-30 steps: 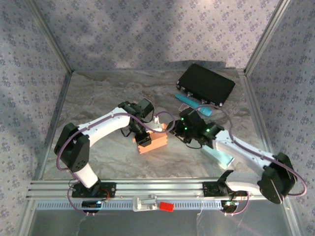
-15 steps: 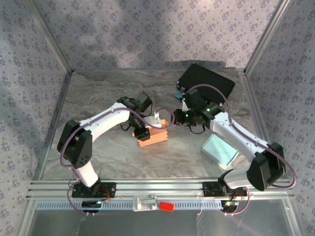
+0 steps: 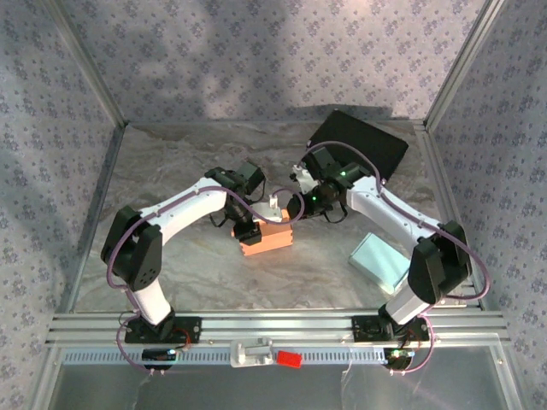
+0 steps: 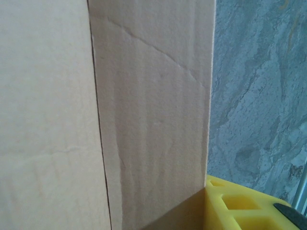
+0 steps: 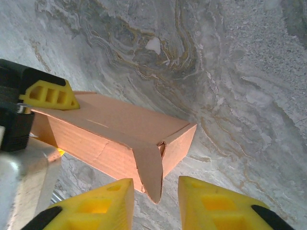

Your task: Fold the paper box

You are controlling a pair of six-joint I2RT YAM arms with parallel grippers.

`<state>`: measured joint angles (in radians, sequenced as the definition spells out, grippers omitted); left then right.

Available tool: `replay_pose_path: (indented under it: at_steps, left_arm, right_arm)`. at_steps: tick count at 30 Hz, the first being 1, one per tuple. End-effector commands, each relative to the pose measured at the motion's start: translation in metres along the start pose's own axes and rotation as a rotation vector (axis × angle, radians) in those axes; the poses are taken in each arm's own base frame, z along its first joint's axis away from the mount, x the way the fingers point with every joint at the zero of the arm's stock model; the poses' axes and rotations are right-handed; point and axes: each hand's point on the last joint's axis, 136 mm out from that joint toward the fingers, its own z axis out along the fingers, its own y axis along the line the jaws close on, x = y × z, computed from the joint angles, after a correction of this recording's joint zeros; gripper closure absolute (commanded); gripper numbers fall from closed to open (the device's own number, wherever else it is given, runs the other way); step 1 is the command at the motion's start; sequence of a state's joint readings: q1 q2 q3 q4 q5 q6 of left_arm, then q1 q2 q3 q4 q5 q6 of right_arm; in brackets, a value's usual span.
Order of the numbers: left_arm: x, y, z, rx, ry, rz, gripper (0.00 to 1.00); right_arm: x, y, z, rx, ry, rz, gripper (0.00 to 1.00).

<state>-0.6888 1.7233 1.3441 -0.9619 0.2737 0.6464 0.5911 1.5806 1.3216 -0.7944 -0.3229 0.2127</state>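
right wrist | right gripper (image 5: pixel 156 189) jaws apart astride paper box (image 5: pixel 120 129) end flap (image 5: pixel 148 167) | left gripper (image 3: pixel 248 231) clamps its far end | push flap in squarely

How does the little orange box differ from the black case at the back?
The paper box is orange-brown cardboard; the black case is dark and wider. The box sits mid-table with one flap sticking out; the case lies flat at the back right. Both are rectangular.

No text, labels, brands or numbers readable anywhere. Paper box (image 3: pixel 267 237) shows plain cardboard faces, no print. Black case (image 3: pixel 367 141) at the back of the surface is too small to make out any marking.
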Motion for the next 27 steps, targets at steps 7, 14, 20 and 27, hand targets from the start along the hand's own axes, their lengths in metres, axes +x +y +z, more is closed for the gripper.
replay_pose_path:
  at_steps: [7, 14, 20, 27]
  left_arm:
    - [-0.009, 0.001, -0.003, 0.020, -0.026, 0.025, 0.59]
    - [-0.009, 0.000, -0.004, 0.025, -0.030, 0.024, 0.59]
    - [-0.010, 0.000, -0.003, 0.028, -0.031, 0.024, 0.59]
    - [-0.012, 0.002, -0.003, 0.029, -0.035, 0.008, 0.59]
  right_arm:
    - [-0.010, 0.003, -0.001, 0.017, 0.009, -0.041, 0.75]
    - [-0.011, 0.001, 0.003, 0.030, 0.019, -0.045, 0.79]
    - [-0.014, 0.001, 0.005, 0.038, 0.022, -0.048, 0.85]
    - [-0.011, -0.003, 0.005, 0.080, 0.028, -0.057, 0.97]
